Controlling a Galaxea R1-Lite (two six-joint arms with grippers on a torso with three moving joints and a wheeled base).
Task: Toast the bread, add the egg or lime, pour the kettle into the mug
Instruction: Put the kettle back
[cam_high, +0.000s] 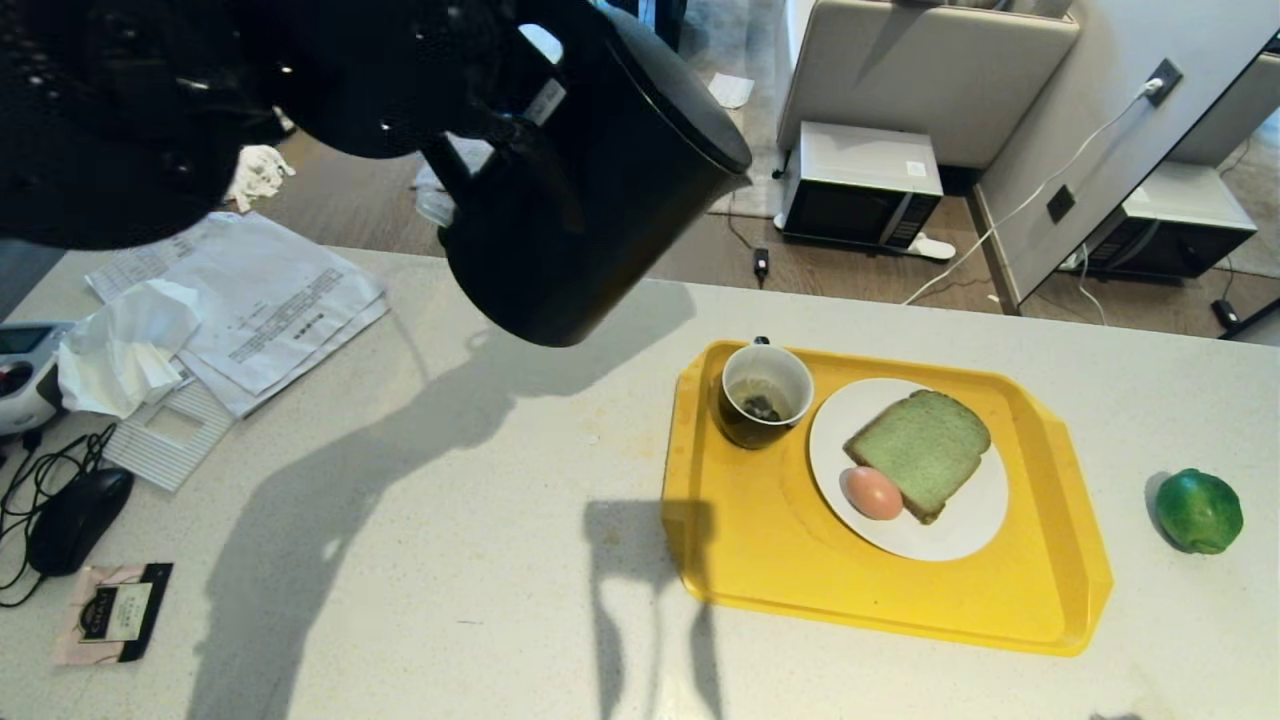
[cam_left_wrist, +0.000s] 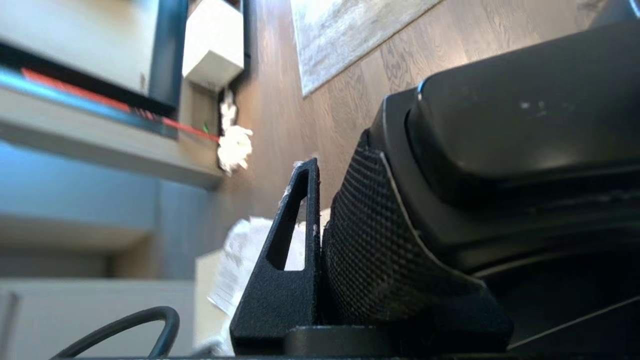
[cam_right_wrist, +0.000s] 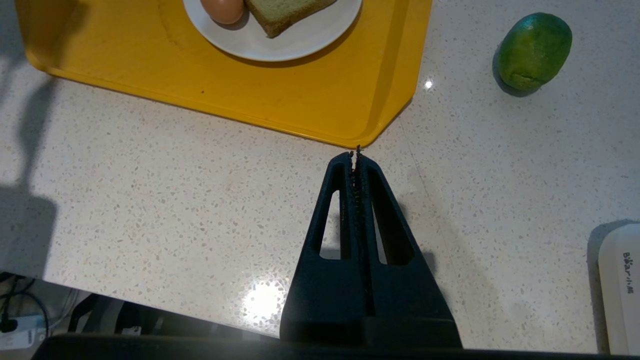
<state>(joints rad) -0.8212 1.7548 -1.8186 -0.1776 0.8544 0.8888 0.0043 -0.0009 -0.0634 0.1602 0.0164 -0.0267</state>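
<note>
The black kettle hangs tilted in the air above the table's far left-centre. My left gripper is shut on its textured handle; only one finger shows. The mug, black outside and white inside, stands on the yellow tray at its far left corner, with something dark at its bottom. Bread and egg lie on a white plate on the tray. The lime lies on the table to the tray's right. My right gripper hangs shut and empty by the tray's near corner.
Papers, a crumpled tissue, a black mouse with cables and a small sachet lie on the table's left side. A white appliance sits near my right gripper. A microwave stands on the floor beyond the table.
</note>
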